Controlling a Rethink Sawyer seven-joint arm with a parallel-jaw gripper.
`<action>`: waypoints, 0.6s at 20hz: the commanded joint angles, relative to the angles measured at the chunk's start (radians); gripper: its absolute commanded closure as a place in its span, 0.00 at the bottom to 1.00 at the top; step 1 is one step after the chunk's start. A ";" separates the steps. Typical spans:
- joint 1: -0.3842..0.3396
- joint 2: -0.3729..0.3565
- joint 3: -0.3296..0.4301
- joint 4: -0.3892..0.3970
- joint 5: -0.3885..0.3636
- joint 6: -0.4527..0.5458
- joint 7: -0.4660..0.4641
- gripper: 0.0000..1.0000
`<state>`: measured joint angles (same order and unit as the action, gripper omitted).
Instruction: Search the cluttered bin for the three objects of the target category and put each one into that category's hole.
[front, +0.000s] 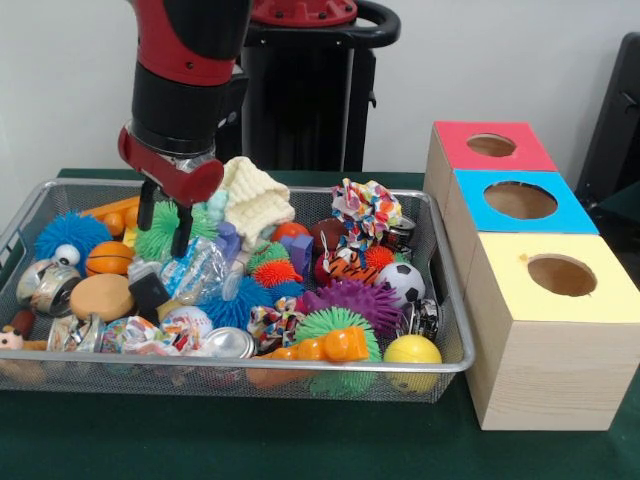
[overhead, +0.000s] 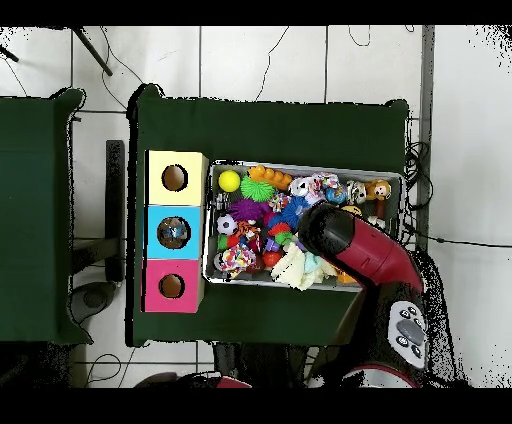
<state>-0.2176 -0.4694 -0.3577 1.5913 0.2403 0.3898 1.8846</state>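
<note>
The bin (front: 455, 362) sat on the green counter (front: 200, 440), heaped with toys, and the gripper (front: 165, 222) hung inside its rim over the far end, the end farthest from the three boxes. In the front view its two black fingers (front: 183, 230) pointed straight down and stood apart, with nothing between them. Directly beneath and behind them lay a green spiky ball (front: 160, 232); just below the tips was a crinkled clear wrapper (front: 198, 268), and beside the gripper, toward the boxes, a cream knitted cloth (front: 255, 198).

Which category was wanted could not be told from the views, so the target thing could not be named. The relation that mattered was the bin's long axis: it ran from the gripper toward the boxes, so anything lifted here would probably have to cross nearly the whole bin. The red box (front: 490, 146), blue box (front: 520, 201) and yellow box (front: 560, 275) stood in a row just past the bin's other end, each with a round hole in its top.

In the overhead view the arm (overhead: 355, 245) hid the gripper and the toys under it.
</note>
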 joint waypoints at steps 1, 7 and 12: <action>0.031 0.067 0.024 -0.045 0.127 0.026 0.339 0.00; 0.040 0.046 0.053 -0.016 0.193 0.054 0.343 0.00; 0.043 0.067 0.083 -0.037 0.225 0.013 0.331 0.00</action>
<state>-0.1749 -0.4437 -0.3669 1.5812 0.3885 0.3898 1.9543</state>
